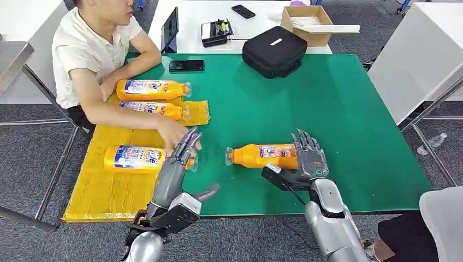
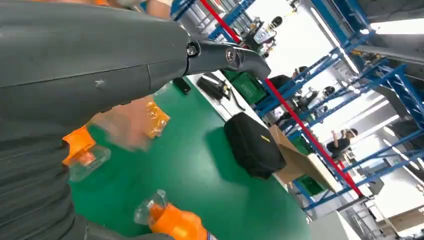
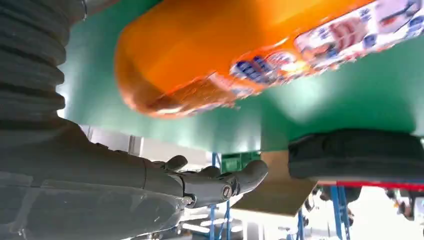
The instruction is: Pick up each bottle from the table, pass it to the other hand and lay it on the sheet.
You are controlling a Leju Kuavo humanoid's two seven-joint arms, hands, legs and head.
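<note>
A green table (image 1: 327,109) carries a yellow sheet (image 1: 109,191) with three orange bottles (all lying flat). The right hand (image 1: 308,158) is open around a fourth bottle (image 1: 262,155) lying on the green, not gripping it. The left hand (image 1: 177,164) hovers, fingers extended, empty, beside a person's hand (image 1: 172,131).

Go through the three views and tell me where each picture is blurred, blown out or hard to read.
Head view: sharp and evenly lit. Left wrist view: the person's hand is smeared by motion, and the bright hall behind is blown out. Right wrist view: the orange bottle is soft from closeness, with glare on the green table.
</note>
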